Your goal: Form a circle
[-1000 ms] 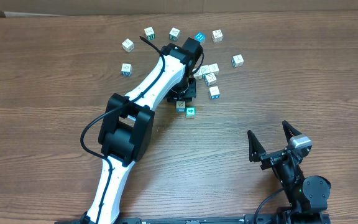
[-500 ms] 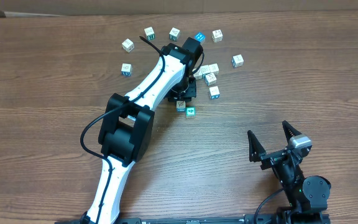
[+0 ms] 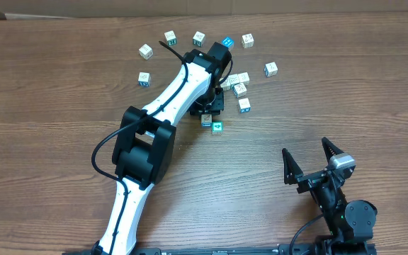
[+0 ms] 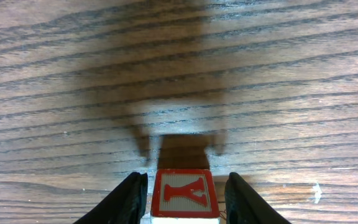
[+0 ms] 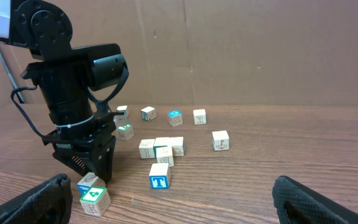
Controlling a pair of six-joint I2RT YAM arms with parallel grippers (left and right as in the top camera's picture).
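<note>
Small lettered cubes lie in a loose arc [image 3: 199, 38] at the far middle of the table, from one at the left [image 3: 143, 78] to one at the right [image 3: 270, 69]. A few more sit bunched inside the arc [image 3: 238, 81]. My left gripper [image 3: 207, 112] points straight down at the arc's near side. It straddles a cube with a red Y face [image 4: 184, 193], which rests on the wood with a thin gap to each finger, so the gripper [image 4: 185, 190] is open. A cube marked with a green 4 [image 5: 95, 199] sits right beside it. My right gripper [image 3: 312, 161] is open and holds nothing.
A blue T cube [image 5: 159, 175] stands just right of the left gripper [image 5: 89, 158]. The left arm [image 3: 147, 142] runs diagonally across the table's middle. A brown cardboard wall [image 5: 260, 50] lines the far edge.
</note>
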